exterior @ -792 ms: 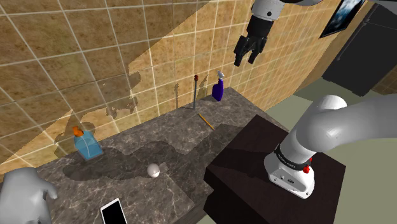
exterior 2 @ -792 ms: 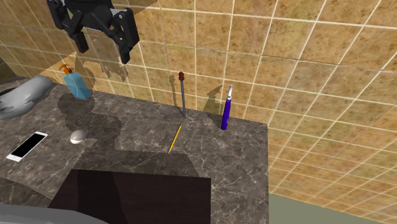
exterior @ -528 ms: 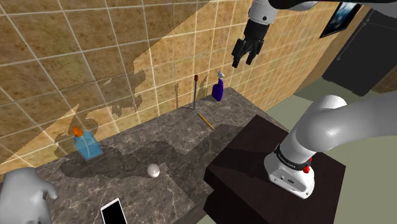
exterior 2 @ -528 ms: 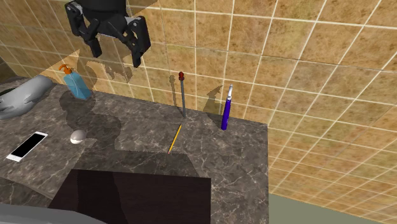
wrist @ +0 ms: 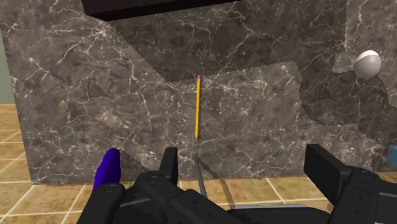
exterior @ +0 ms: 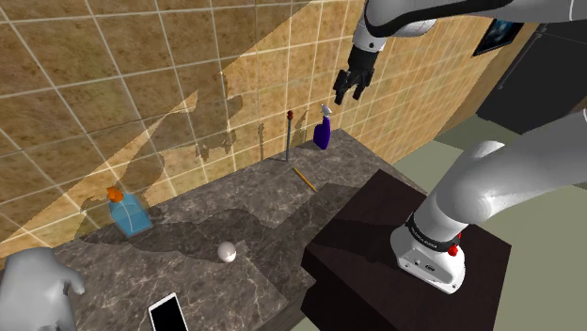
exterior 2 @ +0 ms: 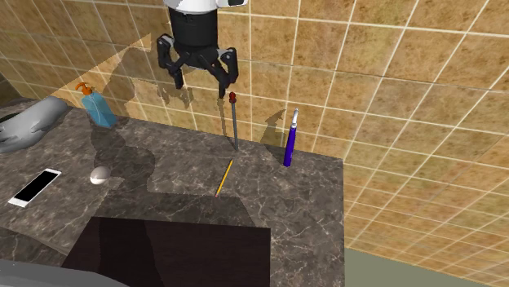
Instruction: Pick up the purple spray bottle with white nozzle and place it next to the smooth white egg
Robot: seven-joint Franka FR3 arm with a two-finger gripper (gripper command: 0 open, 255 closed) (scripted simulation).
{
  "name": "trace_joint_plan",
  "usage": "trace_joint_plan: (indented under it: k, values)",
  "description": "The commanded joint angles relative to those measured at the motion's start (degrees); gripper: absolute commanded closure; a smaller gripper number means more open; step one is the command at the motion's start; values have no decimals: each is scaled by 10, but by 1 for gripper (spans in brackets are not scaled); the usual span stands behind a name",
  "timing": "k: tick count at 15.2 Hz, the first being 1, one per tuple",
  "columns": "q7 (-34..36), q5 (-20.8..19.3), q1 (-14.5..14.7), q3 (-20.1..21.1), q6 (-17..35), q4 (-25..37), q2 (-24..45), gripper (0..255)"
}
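1. gripper (exterior: 348, 90) (exterior 2: 200, 86) fingers spread wide, nothing between them, up in the air over counter (exterior: 235, 202)
2. purple spray bottle (exterior: 323, 132) (exterior 2: 289, 143) upright at tiled wall, counter's end, untouched
3. egg (exterior: 227, 251) (wrist: 367, 63) well apart from bottle
4. lettering on arm base band (exterior: 428, 242): too small to read

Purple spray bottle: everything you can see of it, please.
The spray bottle has a deep purple body and a white nozzle on top. It looks broad in the shoulder view and thin in the second exterior view. It stands upright on the dark marbled counter, at a corner by the tiled wall. Only the counter touches it. The open hand hovers higher up, apart from it.
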Motion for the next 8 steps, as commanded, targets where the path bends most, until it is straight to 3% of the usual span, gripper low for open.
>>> trace_joint_plan:
  k: [1, 8]
  values:
    - [-17, -4, -3, -12, 24, 9, 34, 0]
    - [-84, 6, -9, -53, 105, 69, 178, 0]
